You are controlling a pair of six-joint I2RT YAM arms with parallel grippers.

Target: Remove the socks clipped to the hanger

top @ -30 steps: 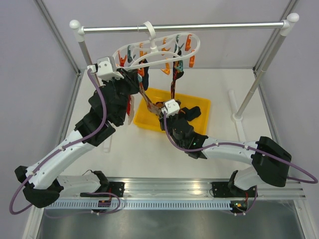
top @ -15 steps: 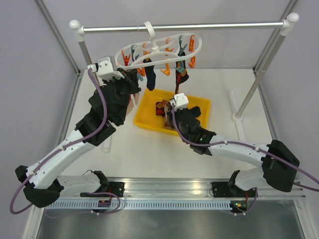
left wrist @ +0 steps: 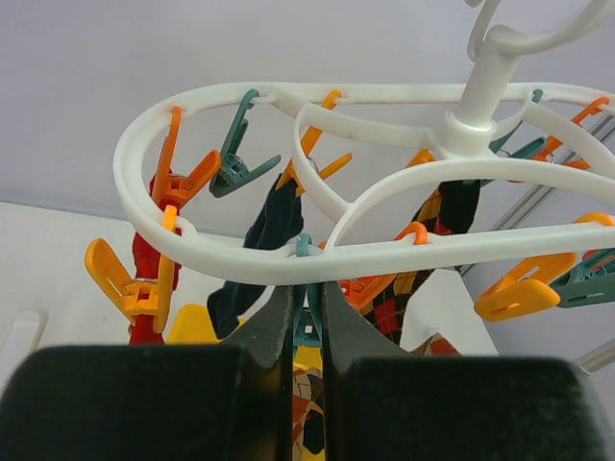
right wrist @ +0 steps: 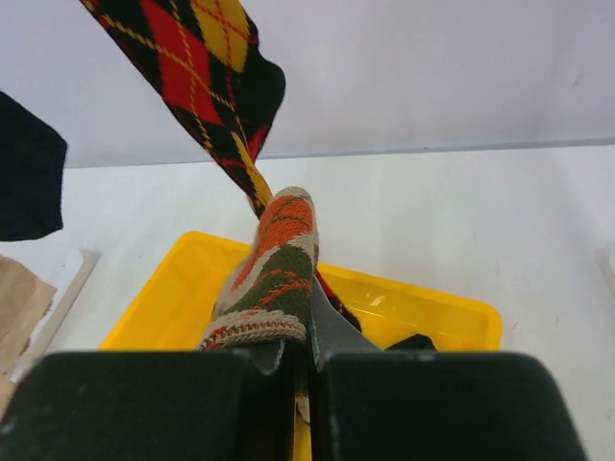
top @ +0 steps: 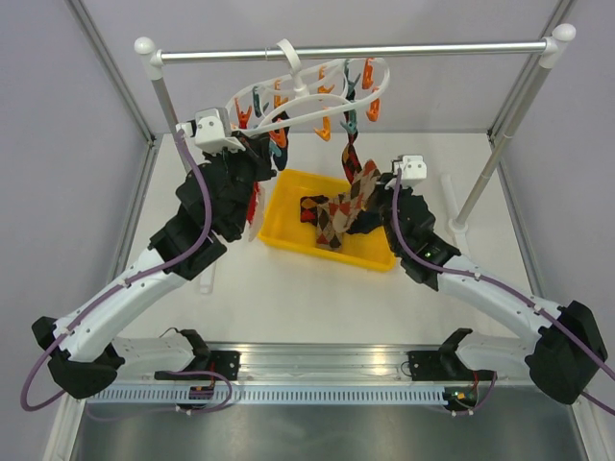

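Up top: hanger (top: 304, 91) hooked on the rail (top: 432, 48), left fingers (top: 258, 152) up at its ring, right fingers (top: 377, 197) holding an argyle sock (top: 346, 206) over the yellow bin (top: 279, 235) on the tabletop (top: 288, 288). Left wrist: pinched tight on a teal peg (left wrist: 306, 331). Right wrist: clamped shut on the sock's cuff.

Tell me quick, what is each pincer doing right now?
Left pincer: closed on a teal peg of the hanger.
Right pincer: closed, holding an argyle sock.
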